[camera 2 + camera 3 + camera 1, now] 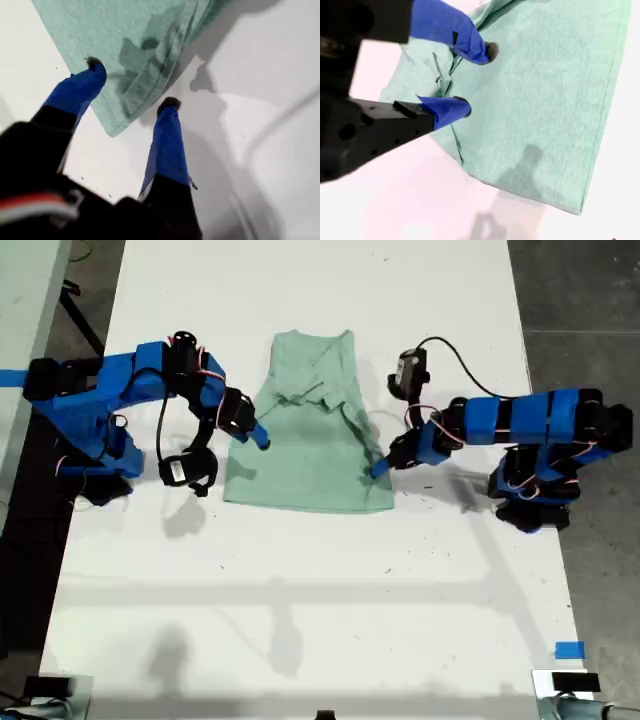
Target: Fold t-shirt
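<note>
The pale mint-green t-shirt lies flat on the white table, sleeves tucked inward, hem toward the exterior view's bottom. My first gripper belongs to the arm on the exterior view's right. It stands open astride the shirt's hem corner, one fingertip on the cloth and the other just off its edge. My second gripper, on the arm at the exterior view's left, is open over a creased fold at the shirt's side edge, with the fold running between its fingertips.
Both blue arm bases stand at the table's side edges in the exterior view. A black cable loops above the arm on the exterior view's right. Blue tape marks the exterior view's lower right. Dark floor borders the table.
</note>
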You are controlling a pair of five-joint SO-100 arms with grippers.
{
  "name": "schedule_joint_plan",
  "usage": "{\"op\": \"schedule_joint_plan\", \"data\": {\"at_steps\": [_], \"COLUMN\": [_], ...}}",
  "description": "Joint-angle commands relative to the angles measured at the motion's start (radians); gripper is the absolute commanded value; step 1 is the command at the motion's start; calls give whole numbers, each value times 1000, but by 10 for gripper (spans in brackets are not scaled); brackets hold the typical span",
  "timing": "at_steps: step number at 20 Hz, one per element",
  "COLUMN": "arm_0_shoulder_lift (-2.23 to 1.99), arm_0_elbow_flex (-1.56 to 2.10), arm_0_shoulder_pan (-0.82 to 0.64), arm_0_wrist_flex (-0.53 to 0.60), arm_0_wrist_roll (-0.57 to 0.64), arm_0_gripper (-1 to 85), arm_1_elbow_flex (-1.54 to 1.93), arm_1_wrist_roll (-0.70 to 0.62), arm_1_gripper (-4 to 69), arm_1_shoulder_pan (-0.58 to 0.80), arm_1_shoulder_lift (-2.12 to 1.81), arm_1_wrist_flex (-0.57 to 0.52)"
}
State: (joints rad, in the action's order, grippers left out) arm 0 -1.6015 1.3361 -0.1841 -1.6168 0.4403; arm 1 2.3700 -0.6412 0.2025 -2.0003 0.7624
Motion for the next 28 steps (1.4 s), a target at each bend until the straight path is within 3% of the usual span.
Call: {"op": "schedule_joint_plan", "data": {"at_steps": [1,5,10,15,21,25,28], "arm_0_shoulder_lift": [-31,-29,-32,-34,-46,-92,-110], "arm_0_elbow_flex": [-2,12,20,28,41,86,104], "arm_0_shoulder_pan": [-14,-15,-15,-11,-8,-14,-17], "arm_0_wrist_flex": [15,20,31,37,35,37,38], "arm_0_wrist_roll": [-12,-12,-14,-14,-20,-29,-32], "arm_0_gripper": [175,175,175,174,174,174,174], "arm_1_elbow_flex": [-26,-115,-285,-635,-1213,-1562,-1580], "arm_1_wrist_roll": [-6,-6,-32,-34,52,170,239], "arm_1_gripper": [165,-7,-10,-10,-10,-10,-10], "arm_1_shoulder_pan": [-20,-29,-54,-71,-152,-209,-236], "arm_1_shoulder_lift": [81,222,170,140,621,996,1078], "arm_1_wrist_flex": [-81,-66,153,499,583,571,522]}}
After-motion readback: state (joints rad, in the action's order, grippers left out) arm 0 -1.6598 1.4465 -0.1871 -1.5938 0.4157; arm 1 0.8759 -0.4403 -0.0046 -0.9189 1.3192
